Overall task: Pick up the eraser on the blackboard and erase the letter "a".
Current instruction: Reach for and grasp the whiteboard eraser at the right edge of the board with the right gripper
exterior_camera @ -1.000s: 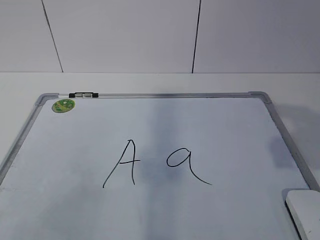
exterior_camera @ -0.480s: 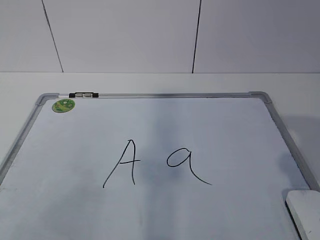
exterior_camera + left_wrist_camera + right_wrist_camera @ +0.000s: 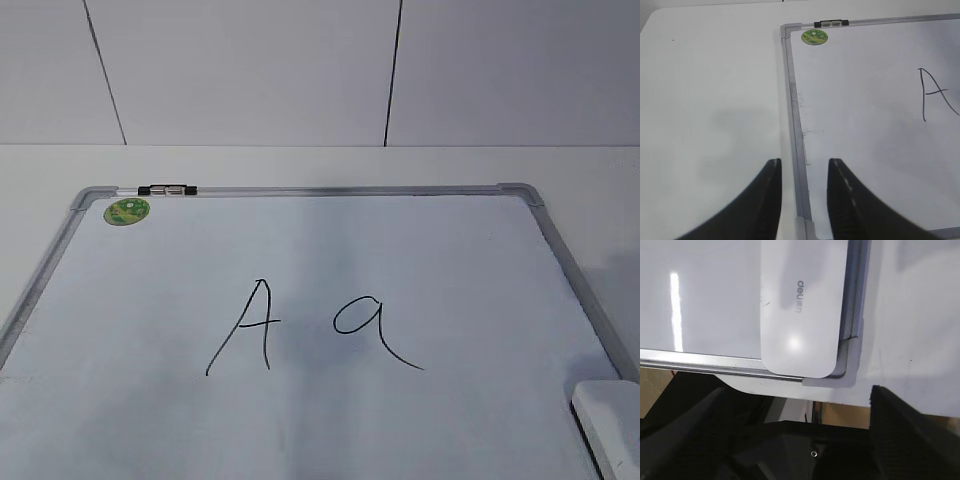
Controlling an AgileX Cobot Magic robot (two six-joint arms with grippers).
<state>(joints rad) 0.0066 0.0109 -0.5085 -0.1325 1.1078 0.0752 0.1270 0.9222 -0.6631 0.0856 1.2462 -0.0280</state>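
Observation:
The blackboard [image 3: 320, 190] lies flat on the table, a white board in a grey frame. The letter "a" [image 3: 372, 328] is written right of centre. The eraser [image 3: 610, 425], a white oblong block, lies on the board's near right corner. In the right wrist view the eraser [image 3: 802, 305] sits just ahead of my right gripper [image 3: 800, 390], which is wide open, empty and hanging over the table's near edge. My left gripper [image 3: 803, 167] is open and empty, straddling the board's left frame [image 3: 792, 100] from above. Neither gripper shows in the exterior view.
A capital "A" [image 3: 248, 325] stands left of the "a". A round green sticker [image 3: 127, 211] and a black clip [image 3: 166, 189] mark the board's far left corner. White table [image 3: 710, 100] extends left of the board. A tiled wall rises behind.
A faint shadow over the board's right side has faded away. The board, the letters and the eraser have not moved.

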